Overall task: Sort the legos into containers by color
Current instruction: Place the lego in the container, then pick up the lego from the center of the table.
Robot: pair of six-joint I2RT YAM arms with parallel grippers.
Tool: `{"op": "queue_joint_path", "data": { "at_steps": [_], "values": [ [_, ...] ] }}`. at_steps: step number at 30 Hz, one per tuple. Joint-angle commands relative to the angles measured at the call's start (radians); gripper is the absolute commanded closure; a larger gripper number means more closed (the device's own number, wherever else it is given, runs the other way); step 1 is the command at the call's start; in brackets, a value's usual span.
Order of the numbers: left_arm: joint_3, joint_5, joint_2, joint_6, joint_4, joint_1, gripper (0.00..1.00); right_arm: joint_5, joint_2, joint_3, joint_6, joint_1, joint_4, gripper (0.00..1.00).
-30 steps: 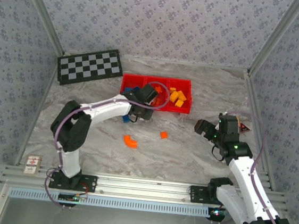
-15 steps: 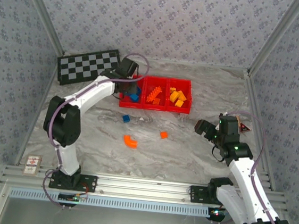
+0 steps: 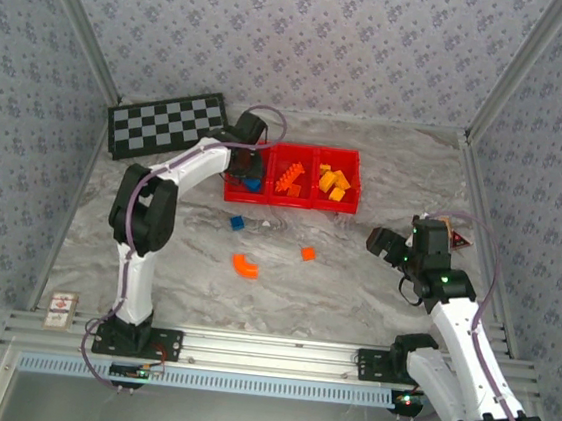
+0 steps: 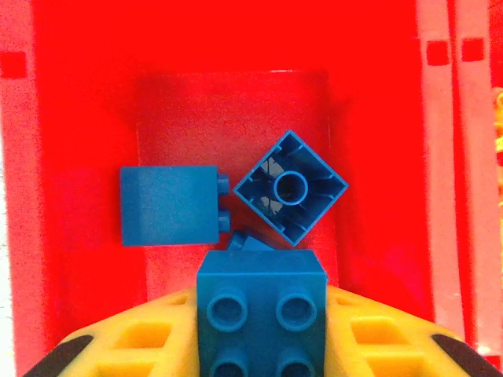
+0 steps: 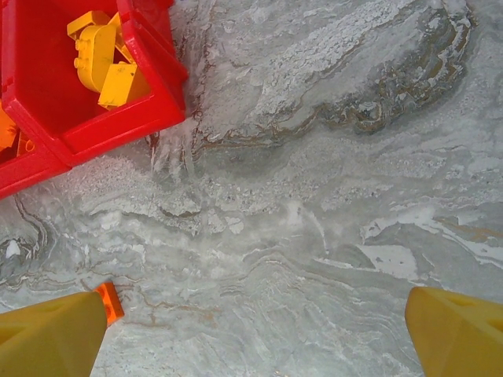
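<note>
My left gripper (image 4: 261, 345) is shut on a blue lego (image 4: 261, 310), studs facing the camera, just above the left compartment of the red containers (image 4: 78, 118). At least three more blue legos (image 4: 169, 206) (image 4: 291, 187) lie on that compartment's floor. From above, the left gripper (image 3: 245, 157) hangs over the left end of the containers (image 3: 290, 202); orange legos fill the middle compartment and yellow ones the right. On the table lie a small blue lego (image 3: 238, 222), a curved orange lego (image 3: 245, 265) and a small orange lego (image 3: 308, 254). My right gripper (image 3: 386, 244) (image 5: 255, 334) is open above bare table.
A black-and-white checkered board (image 3: 169, 124) lies at the back left, beside the containers. In the right wrist view the small orange lego (image 5: 111, 302) peeks out beside the left finger, and yellow legos (image 5: 98, 55) sit in the container's corner. Patterned walls close in both sides.
The left arm swung from in front of the middle compartment to the back left, then settled over the left compartment. The right arm has not moved.
</note>
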Motion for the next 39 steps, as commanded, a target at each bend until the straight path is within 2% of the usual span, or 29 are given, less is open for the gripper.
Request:
{"op": "queue_joint_path", "data": {
  "at_steps": [1, 13, 23, 27, 33, 39],
  "values": [
    [0.014, 0.037, 0.009, -0.016, 0.021, 0.005, 0.61, 0.005, -0.009, -0.005, -0.007, -0.007, -0.021, 0.0],
    [-0.031, 0.039, -0.084, 0.013, 0.062, 0.004, 0.46, 0.009, -0.007, 0.002, -0.007, -0.009, -0.015, 0.0],
    [-0.299, -0.051, -0.368, -0.001, 0.105, -0.031, 0.15, 0.002, 0.01, -0.002, -0.008, -0.008, 0.0, 0.0],
    [-0.414, -0.096, -0.454, -0.059, 0.091, -0.066, 0.06, -0.009, 0.024, -0.008, -0.006, -0.006, 0.018, 0.0],
    [-0.542, -0.14, -0.499, -0.186, 0.079, -0.126, 0.04, -0.015, 0.035, -0.016, 0.003, -0.002, 0.038, 0.0],
    [-0.621, -0.176, -0.466, -0.367, 0.116, -0.132, 0.04, -0.018, 0.034, -0.027, 0.007, 0.006, 0.04, 0.0]
  ]
}}
